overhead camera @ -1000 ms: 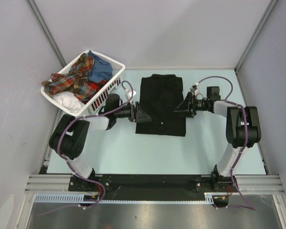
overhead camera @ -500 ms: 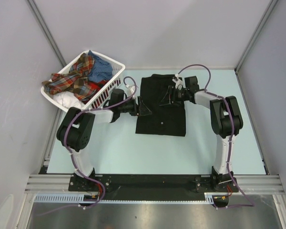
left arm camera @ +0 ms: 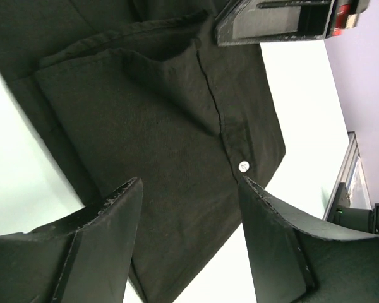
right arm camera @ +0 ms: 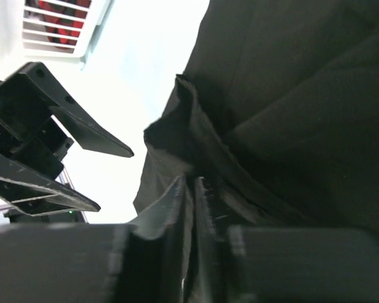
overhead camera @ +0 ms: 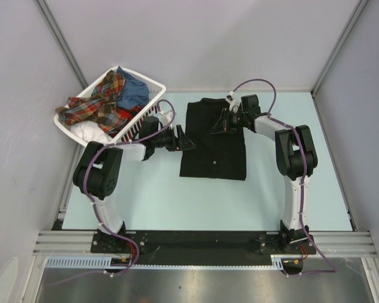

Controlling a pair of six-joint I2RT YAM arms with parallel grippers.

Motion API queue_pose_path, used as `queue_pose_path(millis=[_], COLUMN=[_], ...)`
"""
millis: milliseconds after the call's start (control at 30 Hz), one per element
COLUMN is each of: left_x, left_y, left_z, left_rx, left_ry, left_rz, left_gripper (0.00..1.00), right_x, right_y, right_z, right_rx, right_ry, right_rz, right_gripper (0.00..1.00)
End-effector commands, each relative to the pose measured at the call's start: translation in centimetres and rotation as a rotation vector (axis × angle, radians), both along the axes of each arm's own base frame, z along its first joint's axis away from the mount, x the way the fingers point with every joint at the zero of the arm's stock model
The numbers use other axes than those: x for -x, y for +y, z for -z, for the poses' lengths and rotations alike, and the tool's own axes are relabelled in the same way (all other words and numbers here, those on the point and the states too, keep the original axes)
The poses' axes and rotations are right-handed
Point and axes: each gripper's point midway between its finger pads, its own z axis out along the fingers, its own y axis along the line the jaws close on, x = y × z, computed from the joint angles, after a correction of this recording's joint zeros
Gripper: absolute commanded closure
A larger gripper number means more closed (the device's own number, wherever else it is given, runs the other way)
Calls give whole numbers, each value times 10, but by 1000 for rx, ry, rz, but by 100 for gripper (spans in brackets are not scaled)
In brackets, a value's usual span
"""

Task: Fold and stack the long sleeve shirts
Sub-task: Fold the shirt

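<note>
black shirt (overhead camera: 213, 151): long axis points at the surface's (overhead camera: 177, 202) far edge
right tool (overhead camera: 217, 126): pinching a fold in its far half
left tool (overhead camera: 189, 142): spread, at its left side

Walls (overhead camera: 208, 44): pale lilac panels on three sides, plain.
Table (overhead camera: 177, 202): light mint top, evenly lit.
Posts (overhead camera: 61, 38): silver, climbing both back corners.
Rail (overhead camera: 341, 240): aluminium, along the near edge.

Arms (overhead camera: 100, 180) of black joints and white links, purple cables (overhead camera: 256, 80) — left pincer (left arm camera: 189, 183) and right pincer (right arm camera: 191, 183) matte black, wedge-fingered.
</note>
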Motion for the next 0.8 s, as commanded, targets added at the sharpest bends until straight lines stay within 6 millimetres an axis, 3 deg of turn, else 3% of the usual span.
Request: queue_pose_path(millis=[0,33,200,433,567,633,767], left_x=[-12,-12,-16,-24,-30,-34,-34], left_y=[2,3,2,-1,-3,-6,-12], left_z=[-14,-14,-16,-17,-16,-17,-21], left_rx=[0,-2,-5,-9,-7,-3,33], left_ry=[-69,-73,-96,-123,-145,-149,-134], left_rz=[0,1,8,14,19,24,43], left_gripper=[32,32,32,32,32,32,31], right_x=[-9,-7,-2,-4,-8,-13,-24], right_y=[3,2,-13,-44,-46,-48,-61], right_z=[-29,-30,-41,-18,-8,2,-7], right_rx=[-27,-29,-23,32,39,57,80], right_ry=[-65,-63,-82,-66,-71,-73,-106], right_rz=[-10,-11,3,54,62,70,76], right_gripper=[91,99,100,100,100,90,64])
